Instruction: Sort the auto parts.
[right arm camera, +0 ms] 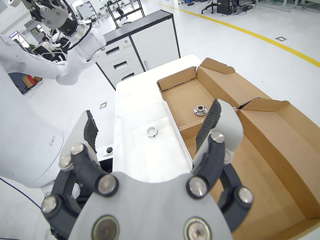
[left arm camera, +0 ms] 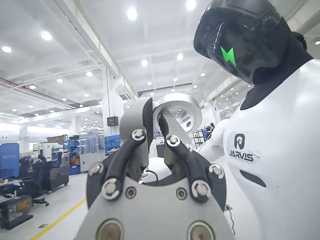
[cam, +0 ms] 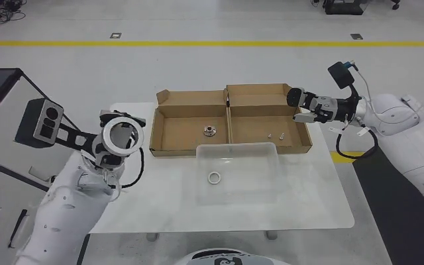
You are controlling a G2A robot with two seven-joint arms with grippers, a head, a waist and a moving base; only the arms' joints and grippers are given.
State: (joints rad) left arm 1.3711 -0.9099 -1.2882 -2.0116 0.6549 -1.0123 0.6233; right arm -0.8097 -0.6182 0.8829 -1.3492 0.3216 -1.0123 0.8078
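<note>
Raised off the bench's left edge, a big metal ring (left arm camera: 185,100) is pinched by its wall in the left gripper (left arm camera: 155,116). The left fingers (left arm camera: 147,116) are clenched on it, one pad on the outside and the other inside the hole. In the top view the ring (cam: 140,132) faces upward, clear of the boxes.

On the bench (cam: 298,192) a clear tray (cam: 238,146) sits nearest the robot, with one small ring (cam: 214,177) lying flat near its left side. Just behind the tray, and touching it, two open cardboard boxes stand side by side. The left box (cam: 179,132) holds a flanged part (cam: 209,130) standing on its flange, hole up, near the wall shared with the other box. The right box (cam: 258,129) holds two tiny pale parts (cam: 270,136) lying close together by its front wall; they are too small to tell what they are.

The right gripper (cam: 298,107) hangs at the right end of the right box, above its end wall. Its fingers (right arm camera: 208,121) are spread wide, with nothing between them and touching nothing. Its wrist view looks past them to the flanged part (right arm camera: 200,110) and the small ring (right arm camera: 151,132).
</note>
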